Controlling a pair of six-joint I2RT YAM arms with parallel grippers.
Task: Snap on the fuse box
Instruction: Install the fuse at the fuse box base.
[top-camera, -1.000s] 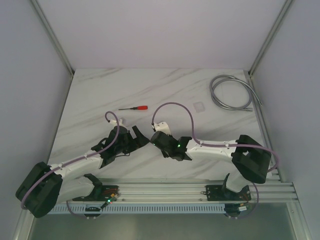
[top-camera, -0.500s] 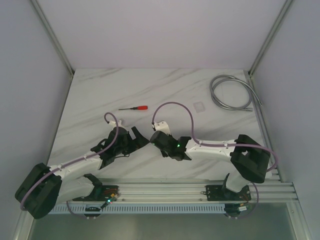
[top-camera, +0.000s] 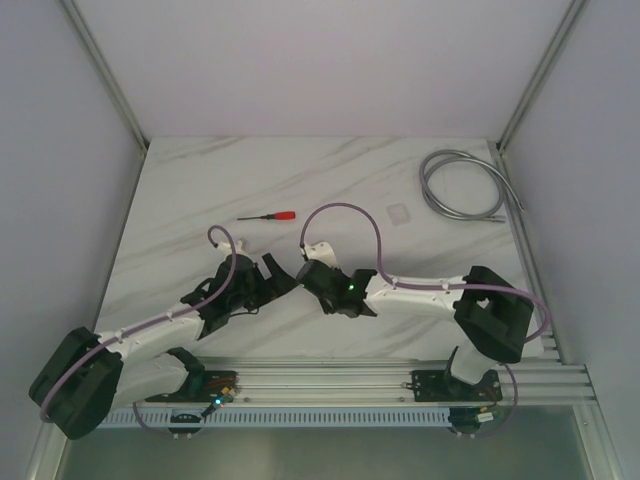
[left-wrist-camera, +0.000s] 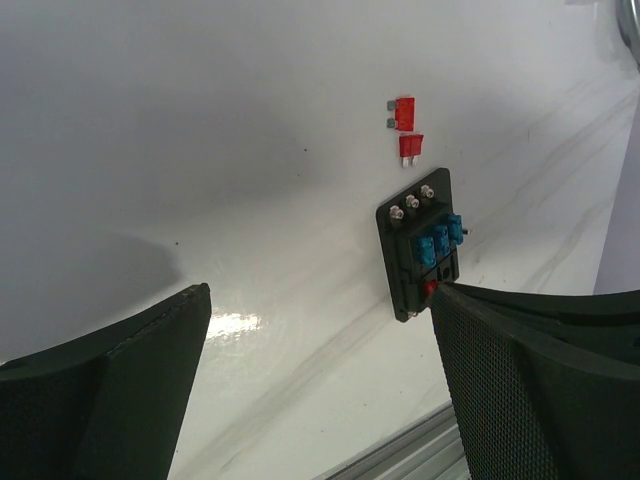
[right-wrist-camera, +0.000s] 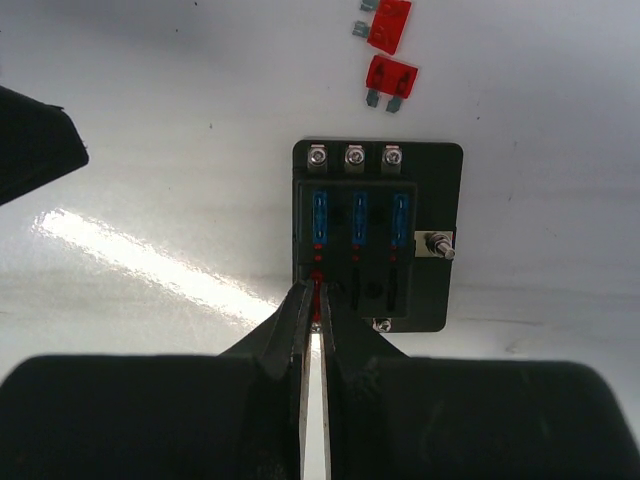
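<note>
The fuse box (right-wrist-camera: 378, 240) lies flat on the bench (top-camera: 200, 180), about midway between the left and right edges and nearer the near edge than the far one. In the top view it is hidden under the two wrists that meet over it. Lying face up lets a part be pushed straight down into its slots, which seems to be why it is placed that way.

The right gripper (right-wrist-camera: 315, 295) is nearly closed, its fingertips narrowed to a slit. It appears to pinch a small red fuse (right-wrist-camera: 316, 278) at the lower-left slot – a thin grip that probably keeps the fingertips clear of the neighbouring slots. The left gripper (left-wrist-camera: 320, 300) stands wide apart and holds nothing. It hangs close beside the box, perhaps ready to brace it, though it is not touching it as far as I can tell.

By count:
- One fuse box, with three blue fuses (right-wrist-camera: 359, 215) seated side by side in its upper row
- Three terminal screws (right-wrist-camera: 354, 155) along the box's end
- One red fuse at the right gripper's fingertips
- Two loose red fuses (right-wrist-camera: 390, 78) on the bench just past the screw end, close together, likely waiting their turn
- One red-handled screwdriver (top-camera: 268, 216) further out, toward the middle of the bench
- One clear lid (top-camera: 398, 213) and one coiled grey cable (top-camera: 462, 185), both toward the far right corner – well apart from the work
</note>
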